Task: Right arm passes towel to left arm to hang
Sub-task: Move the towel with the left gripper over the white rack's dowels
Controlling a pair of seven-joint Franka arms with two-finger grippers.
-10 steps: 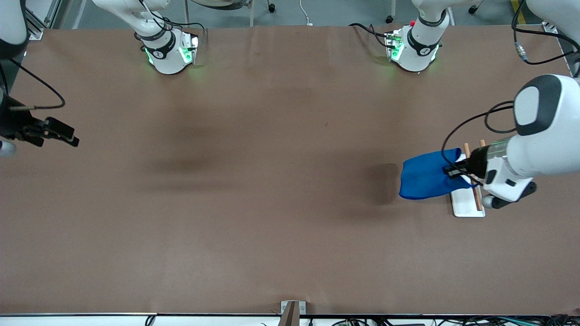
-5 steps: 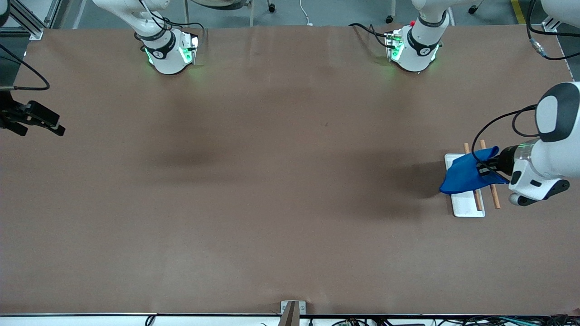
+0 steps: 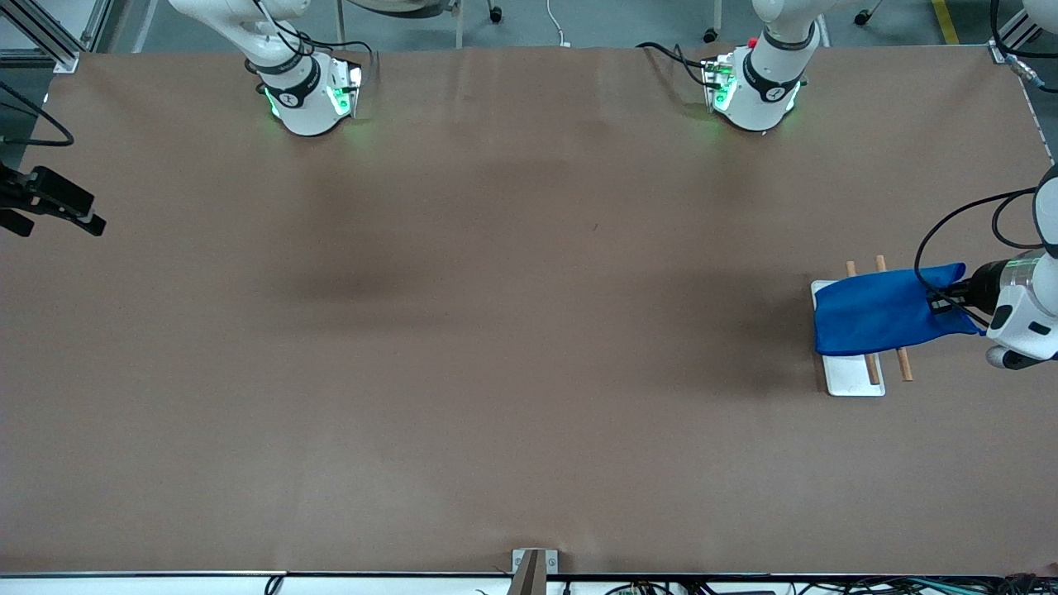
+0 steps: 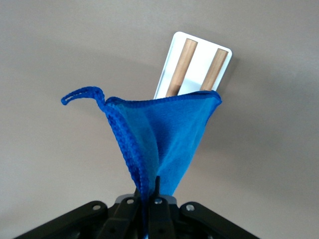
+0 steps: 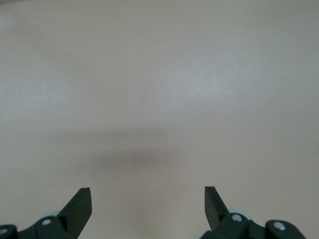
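The left claw (image 3: 940, 304) is clamped tight on one edge of the bright royal-blue soft rectangular towel (image 3: 880, 318), holding it up over the white flat-based rack with two brown wooden rails (image 3: 851, 376), which stands on the brown worktop (image 3: 529, 330) at the left arm's end. In the left wrist view the towel (image 4: 159, 139) spreads out from the pinched fingers (image 4: 155, 196), a small thread loop (image 4: 79, 94) curling off one corner, with the rack (image 4: 197, 64) showing past its edge. Well apart from the rack, the right claw (image 3: 62, 216) waits at the right arm's end of the worktop, its fingers (image 5: 79, 206) spread wide and holding nothing.
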